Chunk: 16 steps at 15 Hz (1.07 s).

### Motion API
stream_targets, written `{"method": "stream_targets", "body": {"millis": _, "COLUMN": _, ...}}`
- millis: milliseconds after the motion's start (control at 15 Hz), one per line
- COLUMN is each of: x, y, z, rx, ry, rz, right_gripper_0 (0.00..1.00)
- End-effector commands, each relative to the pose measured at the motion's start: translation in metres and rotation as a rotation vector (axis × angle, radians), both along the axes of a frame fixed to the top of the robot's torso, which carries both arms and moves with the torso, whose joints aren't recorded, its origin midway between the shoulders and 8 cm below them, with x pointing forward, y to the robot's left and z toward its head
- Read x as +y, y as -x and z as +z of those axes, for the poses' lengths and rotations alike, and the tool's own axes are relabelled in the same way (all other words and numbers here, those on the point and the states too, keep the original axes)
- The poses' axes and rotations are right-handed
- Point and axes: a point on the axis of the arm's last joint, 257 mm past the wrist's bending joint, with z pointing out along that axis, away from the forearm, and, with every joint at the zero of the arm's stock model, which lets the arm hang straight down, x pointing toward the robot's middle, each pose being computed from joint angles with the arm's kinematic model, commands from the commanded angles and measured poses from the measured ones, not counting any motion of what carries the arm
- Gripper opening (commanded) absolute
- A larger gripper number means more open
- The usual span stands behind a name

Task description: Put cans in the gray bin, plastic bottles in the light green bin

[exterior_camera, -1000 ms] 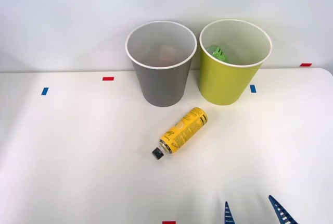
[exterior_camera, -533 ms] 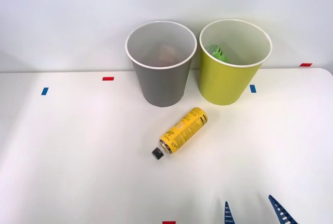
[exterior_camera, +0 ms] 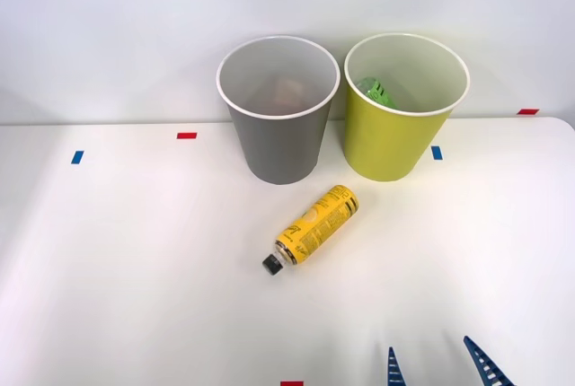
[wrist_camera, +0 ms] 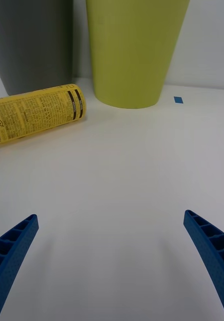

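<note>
A yellow plastic bottle (exterior_camera: pixel 316 224) with a black cap lies on its side on the white table, cap toward the front left; its label also fills part of the wrist view (wrist_camera: pixel 36 114). Behind it stand the gray bin (exterior_camera: pixel 277 126) (wrist_camera: pixel 34 45) and, to its right, the light green bin (exterior_camera: pixel 395 130) (wrist_camera: pixel 134 50). A reddish shape shows faintly inside the gray bin. A green object (exterior_camera: pixel 375 92) lies in the light green bin. My right gripper (exterior_camera: pixel 437 364) (wrist_camera: pixel 112 261) hovers open near the table's front edge, right of and in front of the bottle, holding nothing.
Small red tape marks (exterior_camera: pixel 186 135) and blue tape marks (exterior_camera: pixel 437 153) dot the table (exterior_camera: pixel 135 269). A blue mark (wrist_camera: pixel 178 100) lies beside the light green bin. A plain wall rises right behind the bins.
</note>
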Motion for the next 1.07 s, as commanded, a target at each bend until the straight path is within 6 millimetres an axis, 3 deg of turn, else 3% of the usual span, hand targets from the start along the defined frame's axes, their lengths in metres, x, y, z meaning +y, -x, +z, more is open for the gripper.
{"method": "stream_targets", "body": {"millis": 67, "x": 0.0000, "y": 0.0000, "z": 0.0001, "rx": 0.000, "ry": 0.000, "rz": 0.000, "right_gripper_0": 1.00}}
{"method": "stream_targets", "body": {"millis": 1067, "x": 0.0000, "y": 0.0000, "z": 0.0001, "rx": 0.000, "ry": 0.000, "rz": 0.000, "right_gripper_0": 1.00}}
